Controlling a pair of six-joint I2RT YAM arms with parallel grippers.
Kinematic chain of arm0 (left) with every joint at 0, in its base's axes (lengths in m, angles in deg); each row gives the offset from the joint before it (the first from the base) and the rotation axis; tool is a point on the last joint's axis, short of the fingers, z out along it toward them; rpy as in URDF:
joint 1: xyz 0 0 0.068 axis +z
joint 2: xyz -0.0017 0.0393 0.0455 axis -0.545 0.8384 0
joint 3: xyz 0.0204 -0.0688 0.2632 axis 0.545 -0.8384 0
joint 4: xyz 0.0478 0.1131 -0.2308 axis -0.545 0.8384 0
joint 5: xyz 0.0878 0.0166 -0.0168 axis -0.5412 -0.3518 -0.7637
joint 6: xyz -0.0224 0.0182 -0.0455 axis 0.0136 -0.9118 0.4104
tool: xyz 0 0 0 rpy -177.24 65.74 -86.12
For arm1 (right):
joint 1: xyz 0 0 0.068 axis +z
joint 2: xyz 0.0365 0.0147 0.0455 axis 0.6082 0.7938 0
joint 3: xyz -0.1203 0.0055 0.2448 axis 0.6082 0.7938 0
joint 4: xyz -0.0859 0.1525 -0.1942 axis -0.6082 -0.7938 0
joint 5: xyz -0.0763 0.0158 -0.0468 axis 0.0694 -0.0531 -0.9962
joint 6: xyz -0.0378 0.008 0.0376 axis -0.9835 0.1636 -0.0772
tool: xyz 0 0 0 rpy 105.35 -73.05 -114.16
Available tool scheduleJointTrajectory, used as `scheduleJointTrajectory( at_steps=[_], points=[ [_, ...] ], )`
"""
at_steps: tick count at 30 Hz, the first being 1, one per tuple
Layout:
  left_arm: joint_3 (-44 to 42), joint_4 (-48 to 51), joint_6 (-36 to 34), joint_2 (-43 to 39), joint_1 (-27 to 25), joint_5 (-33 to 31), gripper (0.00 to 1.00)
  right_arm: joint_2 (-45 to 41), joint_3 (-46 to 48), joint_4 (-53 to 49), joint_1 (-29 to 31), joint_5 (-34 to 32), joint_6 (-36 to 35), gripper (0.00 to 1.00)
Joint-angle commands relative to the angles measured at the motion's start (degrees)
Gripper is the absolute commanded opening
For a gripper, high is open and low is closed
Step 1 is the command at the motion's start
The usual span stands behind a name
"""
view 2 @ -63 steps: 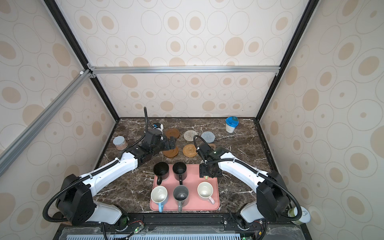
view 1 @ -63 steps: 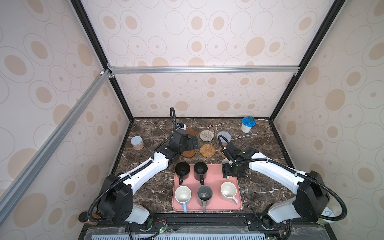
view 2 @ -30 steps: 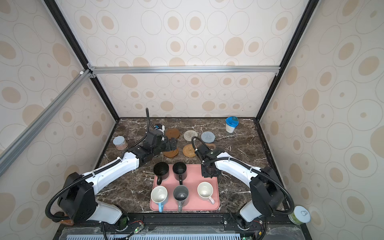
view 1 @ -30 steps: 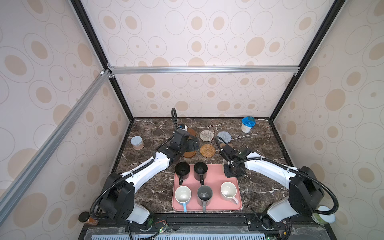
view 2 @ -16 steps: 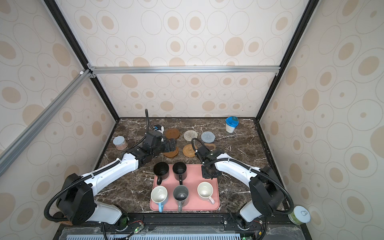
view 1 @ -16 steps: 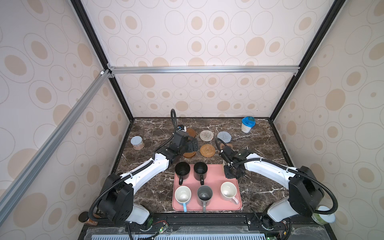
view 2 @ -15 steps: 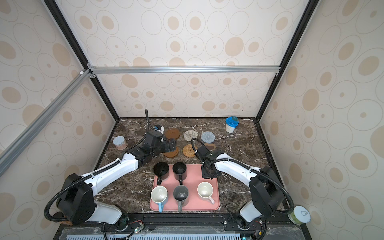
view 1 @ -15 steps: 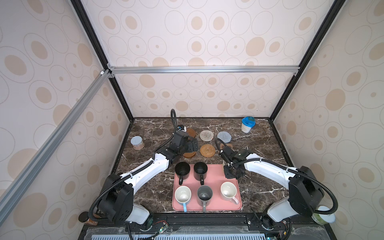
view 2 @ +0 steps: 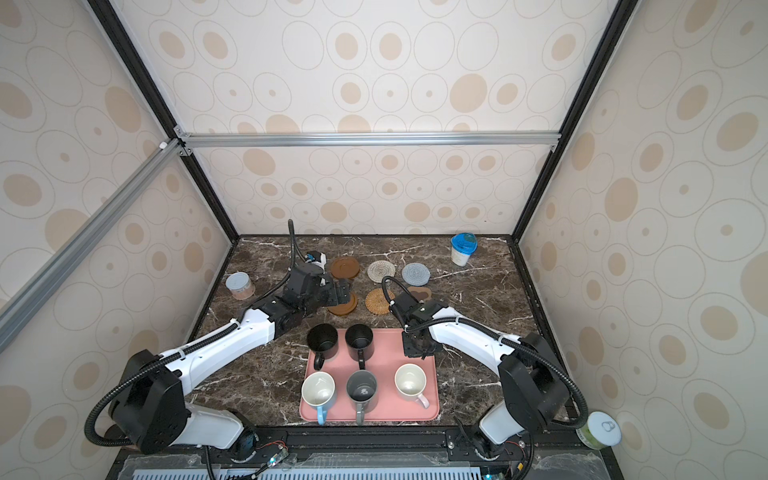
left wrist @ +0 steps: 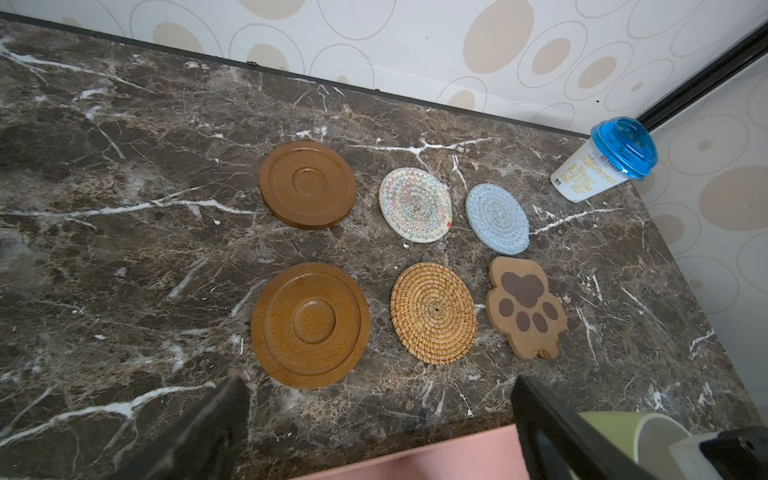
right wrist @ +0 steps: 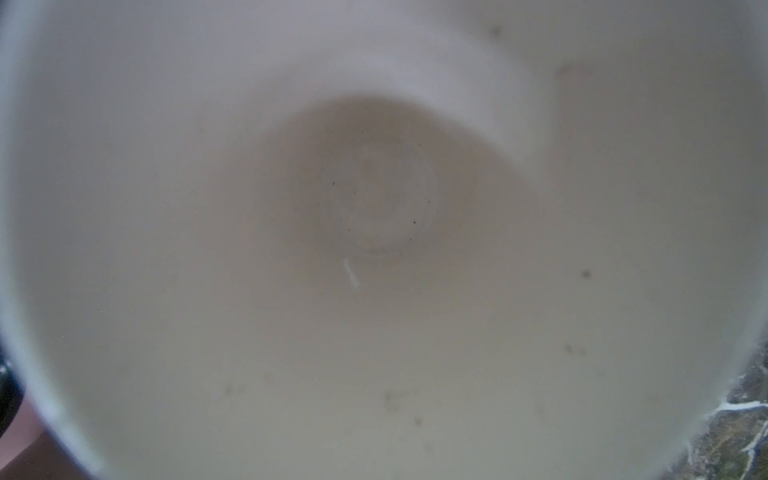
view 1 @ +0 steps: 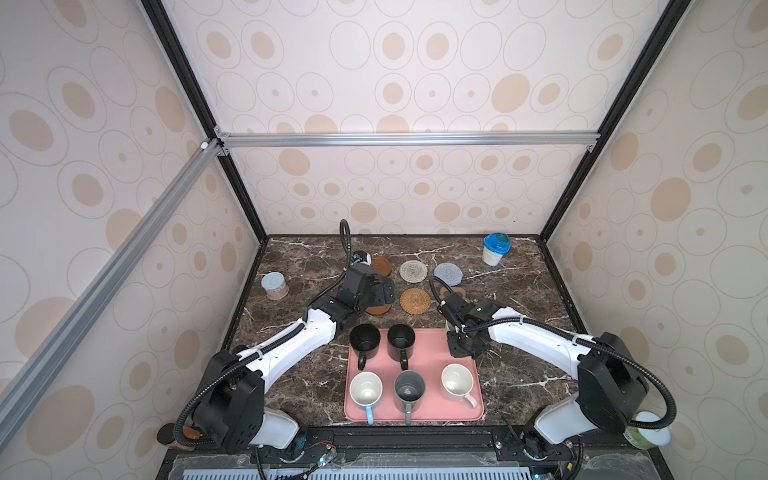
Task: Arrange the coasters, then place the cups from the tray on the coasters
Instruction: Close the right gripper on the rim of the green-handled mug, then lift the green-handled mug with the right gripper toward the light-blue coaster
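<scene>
Sizing up the light green glazed ceramic mug, how do you expect it to handle? — Ana

Stiff, fairly weighty for its size, and probably slick, given the glaze. It could chip if knocked against the pale pink mug just nearer on the tray. I'd pinch its wall at the rim. The handle is the other option, but I cannot see where that points. — Ben

Where does it sit relative to the right gripper? — Ana

Directly under it, at the far right corner of the large flat pink rectangular tray. In both top views the gripper hides nearly all of it, and the right wrist view looks straight down into the mug, pale inside. The jaws are together. I judge them clamped on the mug's wall, though the contact itself is hidden, and I cannot tell whether the base is off the tray. — Ben

And the other arm? — Ana

The left gripper is spread wide and empty, hovering over the nearer brown ringed wooden disc. All six coasters lie bare in two rows of three beyond the tray. The brown paw-shaped cork coaster is closest to the green mug, so I'd expect a short carry there. — Ben
</scene>
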Motion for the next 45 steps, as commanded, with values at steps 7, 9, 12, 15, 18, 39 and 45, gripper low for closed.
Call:
scheduleJointTrajectory(
  at_steps=[7,9,12,15,18,39,45],
  points=[
    [0.58,-1.24,0.45,-0.98,-0.41,-0.7,1.0,-3.73,-0.95,1.38,-0.13,-3.13,-0.51,0.06],
    [0.66,-1.25,0.45,-0.96,-0.41,-0.63,1.0,-4.22,-1.21,1.47,-0.12,-3.38,-0.6,0.06],
    [0.54,-1.24,0.45,-1.14,-0.43,-0.62,1.0,-4.75,-1.81,1.55,-0.12,-3.75,-0.9,0.06],
    [0.34,-1.24,0.45,-1.31,-0.45,-0.57,1.0,-5.15,-2.18,1.68,-0.13,-4.17,-0.96,0.06],
    [0.17,-1.14,0.45,-1.55,-0.45,-0.75,1.0,-5.46,-2.53,1.99,-0.13,-4.28,-1.4,0.06],
    [-2.04,-1.41,0.62,-3.92,-0.47,-1.66,1.0,-0.38,-12.94,1.47,-2.02,-6.73,-10.67,0.07],
    [-3.09,-1.43,0.56,-5.34,-0.42,-2.18,1.0,4.08,-18.4,1.93,-6.8,-2.13,-17.4,0.08]
  ],
)
